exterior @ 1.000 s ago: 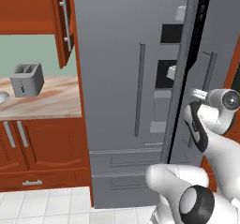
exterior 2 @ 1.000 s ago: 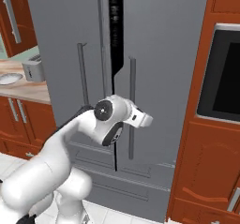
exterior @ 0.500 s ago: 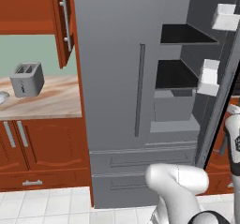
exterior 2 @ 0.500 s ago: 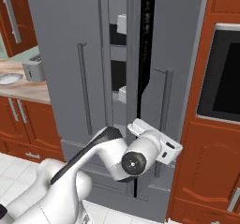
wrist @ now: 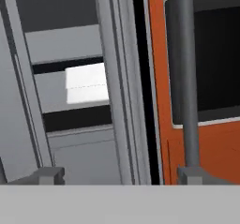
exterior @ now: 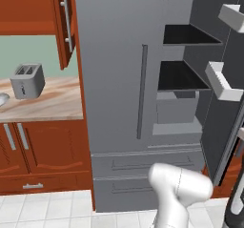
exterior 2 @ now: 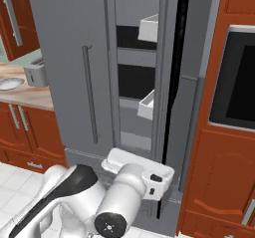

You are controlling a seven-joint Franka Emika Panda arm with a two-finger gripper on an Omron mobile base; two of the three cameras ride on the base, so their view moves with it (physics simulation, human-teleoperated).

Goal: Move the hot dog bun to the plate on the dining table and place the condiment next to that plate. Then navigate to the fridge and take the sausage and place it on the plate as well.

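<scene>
The fridge (exterior: 119, 79) runs past the top edge of both base views, and its open right door (exterior: 224, 103) is cut by the right edge of the left base view. The dark shelves (exterior: 183, 77) are plainly empty in the left base view. The toaster (exterior 2: 36, 72) is half hidden behind the fridge's side in the right base view. A pale dish (exterior: 2, 99) on the bench (exterior: 47, 105) is cut by the left edge. The oven (exterior 2: 234, 82) is clipped at the right edge.
</scene>
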